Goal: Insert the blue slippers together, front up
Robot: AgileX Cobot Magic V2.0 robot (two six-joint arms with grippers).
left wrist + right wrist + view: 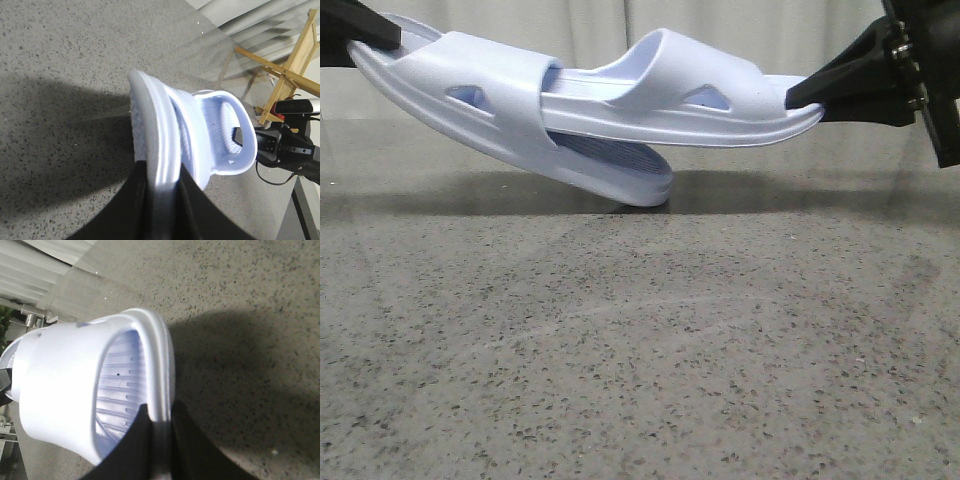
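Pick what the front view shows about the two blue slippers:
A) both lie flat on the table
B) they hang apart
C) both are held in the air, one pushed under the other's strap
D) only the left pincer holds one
C: the left pincer and right pincer each grip one of the blue slippers above the table, the right one's end tucked under the left one's strap.

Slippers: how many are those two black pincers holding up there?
2. The left slipper hangs tilted from the left pincer. The right slipper, held by the right pincer, pokes through the left one's strap. No others show.
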